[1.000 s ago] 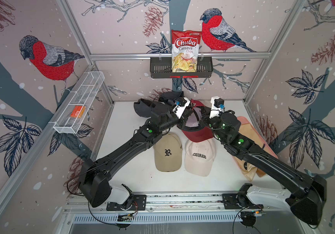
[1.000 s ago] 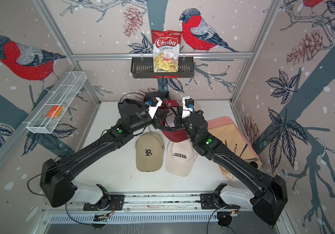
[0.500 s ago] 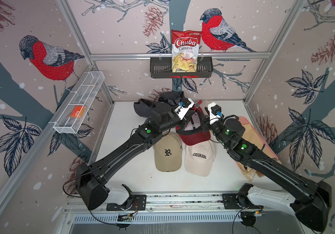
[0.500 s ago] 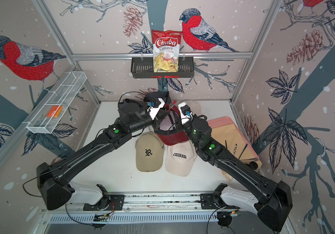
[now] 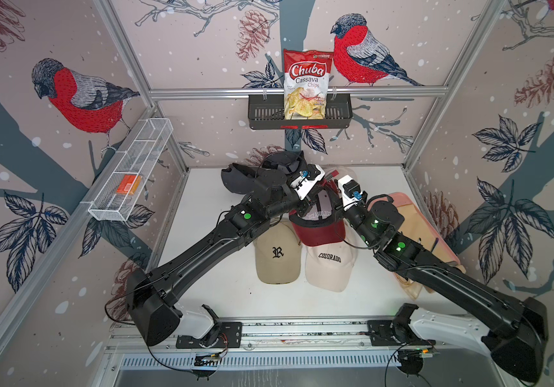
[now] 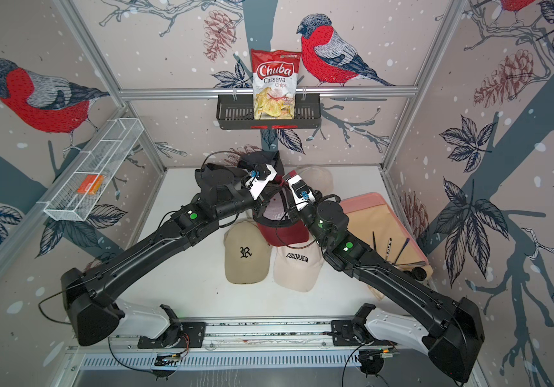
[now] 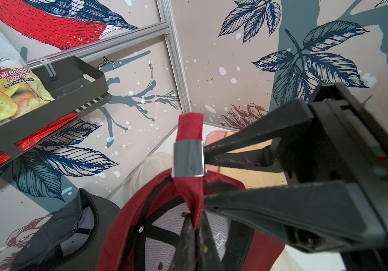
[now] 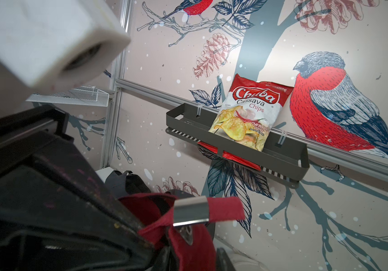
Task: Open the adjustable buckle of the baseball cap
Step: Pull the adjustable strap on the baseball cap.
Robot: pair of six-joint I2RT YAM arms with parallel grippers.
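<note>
Holding the maroon cap (image 5: 317, 231) up by its strap (image 7: 189, 124) over the desk (image 5: 208, 268), toward 12 o'clock from the tan cap (image 5: 277, 258) and the cream cap (image 5: 331, 268), I am weighing what could be going wrong. On the left side, the strap is hanging from a narrow pinch. If I am pulling hard against the metal buckle (image 7: 188, 158), I judge the fabric could be sliding out and the cap dropping onto the caps beneath. On the right side, a fingertip (image 7: 216, 150) is meeting only the buckle's side edge, so a push there could be skating off the smooth metal, or twisting the strap instead of freeing the clasp.

The left gripper (image 7: 194, 226) is pressing its jaws together on the strap, on the cap side of the buckle. The right gripper (image 7: 206, 178) is standing with its jaws partly apart, clamping nothing: one fingertip is touching the buckle's side, the other is sitting just beside the strap where it is meeting the cap.
</note>
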